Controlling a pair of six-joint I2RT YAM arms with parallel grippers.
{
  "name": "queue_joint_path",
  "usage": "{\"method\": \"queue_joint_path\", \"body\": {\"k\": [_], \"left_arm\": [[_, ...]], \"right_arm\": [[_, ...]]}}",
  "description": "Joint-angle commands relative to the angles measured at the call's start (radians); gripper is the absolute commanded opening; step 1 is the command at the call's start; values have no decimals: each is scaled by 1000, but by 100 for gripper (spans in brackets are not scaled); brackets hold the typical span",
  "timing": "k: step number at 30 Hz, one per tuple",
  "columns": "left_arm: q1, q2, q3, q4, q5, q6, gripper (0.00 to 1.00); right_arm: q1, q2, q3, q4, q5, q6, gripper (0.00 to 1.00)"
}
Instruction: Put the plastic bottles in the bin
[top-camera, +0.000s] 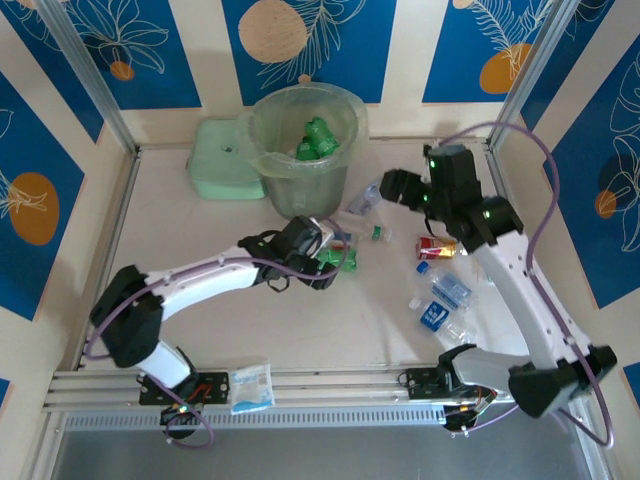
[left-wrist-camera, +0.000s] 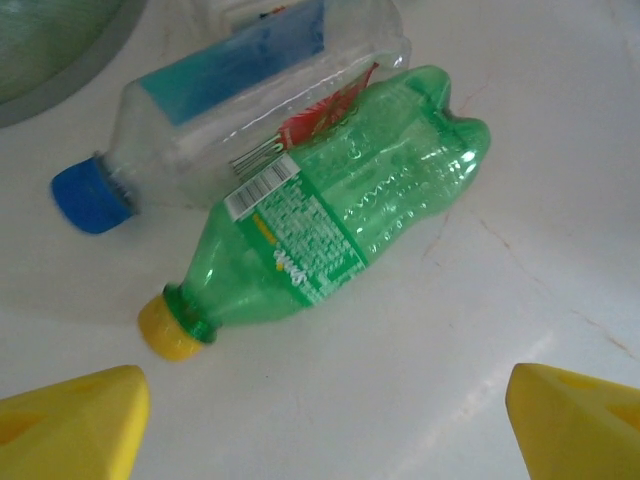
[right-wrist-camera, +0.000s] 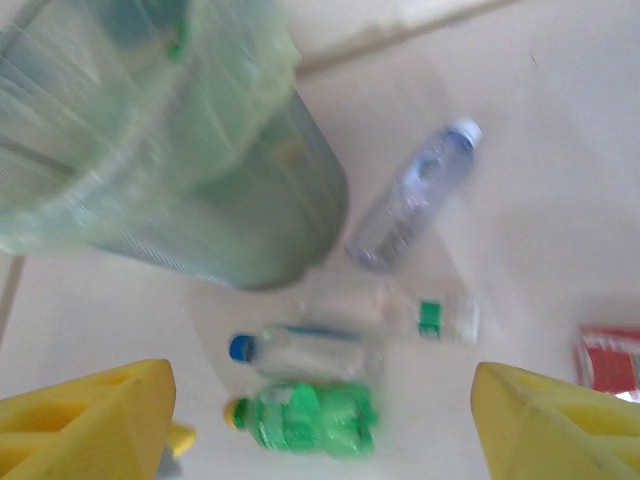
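From above, we see a pale tabletop (top-camera: 200, 300) walled by blue leaf-patterned panels (top-camera: 110, 50). The bin (top-camera: 290, 190) stands at its far edge with plastic bottles (top-camera: 318, 140) inside and others lying right of the bin.

At the left wrist, our left tool (left-wrist-camera: 325, 420) gapes wide over a green bottle (left-wrist-camera: 340, 220) touching a clear bottle (left-wrist-camera: 250, 100) on faintly scratched white.

At the right wrist, the right tool (right-wrist-camera: 330, 425) is spread wide and empty, near the bin.
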Motion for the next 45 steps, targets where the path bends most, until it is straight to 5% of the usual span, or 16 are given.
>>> {"method": "queue_joint_path", "body": {"k": [1, 8, 25, 45], "left_arm": [[-1, 64, 56, 82, 3, 77, 94], [20, 153, 118, 105, -3, 158, 97], [65, 260, 156, 38, 203, 192, 90], [29, 353, 201, -72, 178, 205, 84]], "right_arm": [[-19, -134, -113, -57, 10, 72, 79], [-60, -254, -232, -148, -17, 80, 79], [-87, -287, -270, -144, -37, 103, 79], [-127, -289, -240, -167, -60, 86, 79]]}}
